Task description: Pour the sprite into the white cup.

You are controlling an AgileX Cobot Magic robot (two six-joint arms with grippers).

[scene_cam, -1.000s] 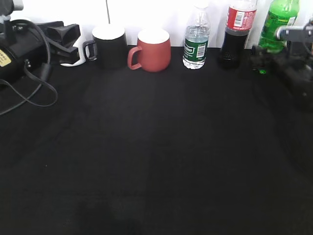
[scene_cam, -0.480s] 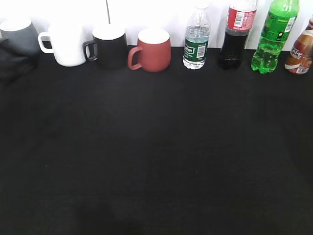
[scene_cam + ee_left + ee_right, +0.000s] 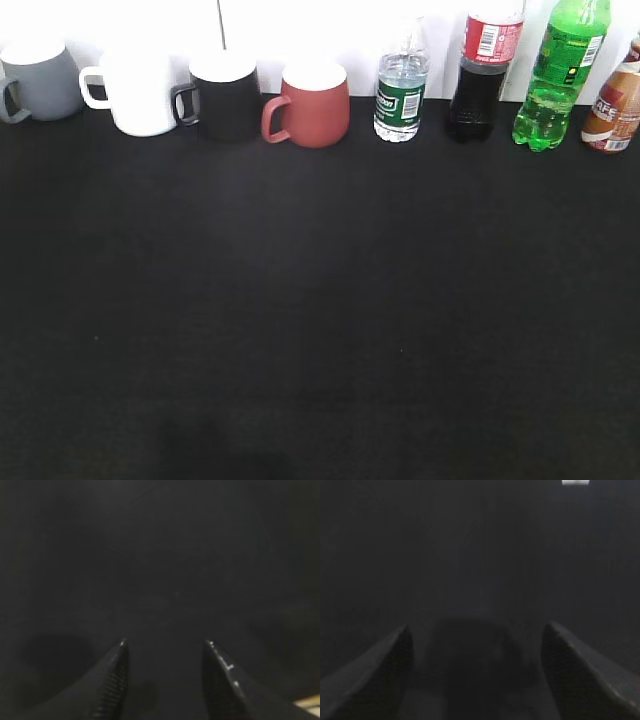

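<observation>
- The sprite (image 3: 558, 75) stood upright at the back right of the black table (image 3: 320, 300), between a cola bottle (image 3: 483, 70) and a brown bottle (image 3: 614, 105) at the frame's edge.
- The white cup (image 3: 137, 92) stood upright at the back left, its handle to the left, between a grey mug (image 3: 40, 82) and a black mug (image 3: 222, 93).
- Neither arm showed in the exterior view.
- The left gripper (image 3: 165, 645) hung over bare black cloth, its fingers apart and holding nothing.
- The right gripper (image 3: 477, 630) likewise faced dark cloth, fingers spread wide and empty.
- Judged from this, the work looked finished: bottle and cup were both let go and well apart.
- The next move probably called for no further reach, only for both arms to stay withdrawn and leave the sprite and the cup where they stood.
</observation>
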